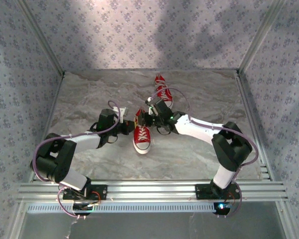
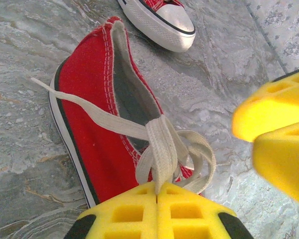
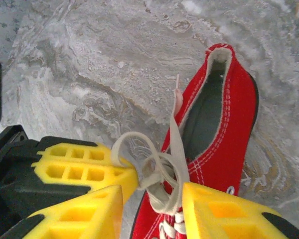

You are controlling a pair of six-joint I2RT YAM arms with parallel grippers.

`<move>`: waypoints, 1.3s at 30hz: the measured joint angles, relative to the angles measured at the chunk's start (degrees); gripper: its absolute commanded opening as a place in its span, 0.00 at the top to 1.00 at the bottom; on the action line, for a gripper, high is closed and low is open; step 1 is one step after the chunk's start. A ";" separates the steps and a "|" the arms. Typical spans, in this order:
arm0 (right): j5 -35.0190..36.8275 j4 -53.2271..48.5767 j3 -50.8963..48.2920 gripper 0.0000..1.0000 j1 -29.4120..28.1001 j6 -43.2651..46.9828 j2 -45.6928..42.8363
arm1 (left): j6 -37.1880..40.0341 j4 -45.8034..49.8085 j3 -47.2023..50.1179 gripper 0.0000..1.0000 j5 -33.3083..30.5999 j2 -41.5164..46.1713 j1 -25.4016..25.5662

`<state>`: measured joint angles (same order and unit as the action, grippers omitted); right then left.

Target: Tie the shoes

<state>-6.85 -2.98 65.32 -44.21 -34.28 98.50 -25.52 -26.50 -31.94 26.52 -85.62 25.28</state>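
Soft, even light; broad grey shadows mottle the back wall [image 1: 189, 35]. In the wrist views, the yellow fingers [image 2: 281, 149] nearest the lens blur.

walls [image 1: 139, 30]: grey floral paper; tabletop [image 1: 89, 94]: grey marble pattern; frame [image 1: 154, 190]: aluminium rails

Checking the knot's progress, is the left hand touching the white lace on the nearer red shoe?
Touching. The left wrist view shows the left hand shut on the white lace, which runs down between its yellow fingers.
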 measured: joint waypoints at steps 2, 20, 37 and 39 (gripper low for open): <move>0.00 -0.39 0.33 0.62 -0.11 -0.17 1.09 | 0.00 -0.17 0.00 1.00 0.02 0.00 0.02; 0.57 -3.06 2.47 1.00 -0.20 -1.22 4.15 | 0.00 -0.26 0.00 1.00 0.02 -0.04 0.02; -0.52 -2.38 -2.05 1.00 -0.74 -1.07 -0.63 | 0.00 -0.24 0.00 1.00 -0.24 -0.04 0.00; 0.11 -3.10 -2.08 1.00 -0.85 -0.87 -0.66 | 0.00 -0.26 0.07 1.00 -0.24 -0.04 0.00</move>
<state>-6.74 -6.09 63.24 -45.06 -35.16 97.84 -25.52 -26.76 -31.88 26.28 -85.67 25.28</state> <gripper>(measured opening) 0.052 0.044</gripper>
